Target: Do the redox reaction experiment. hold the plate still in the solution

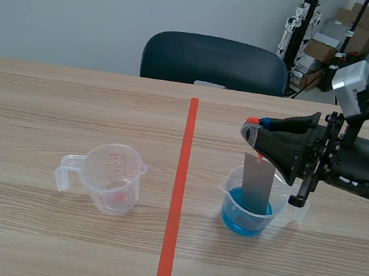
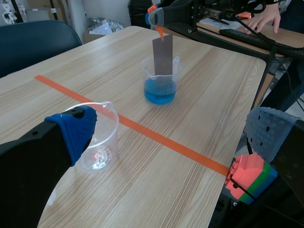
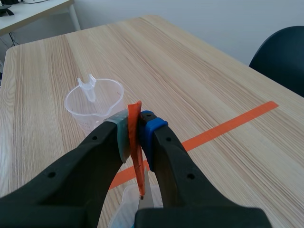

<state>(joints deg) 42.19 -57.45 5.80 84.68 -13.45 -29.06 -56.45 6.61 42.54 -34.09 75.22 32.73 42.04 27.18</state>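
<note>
My right claw (image 1: pixel 253 124) is clamped on the orange tab (image 3: pixel 136 137) of the grey plate (image 1: pixel 258 181), whose lower end stands in the cup (image 1: pixel 231 184) of blue liquid (image 1: pixel 235 218) (left claw (image 2: pixel 175 130) gapes apart, idle). A wobble could tip that light cup, or the thin tab could slip.

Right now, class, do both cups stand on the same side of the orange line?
No, the orange line runs between the clear cup and the blue-filled cup.

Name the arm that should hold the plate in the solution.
Right. The right end effector is shut on the orange tab of the plate in the beaker; the left end effector is open, elsewhere.
</note>
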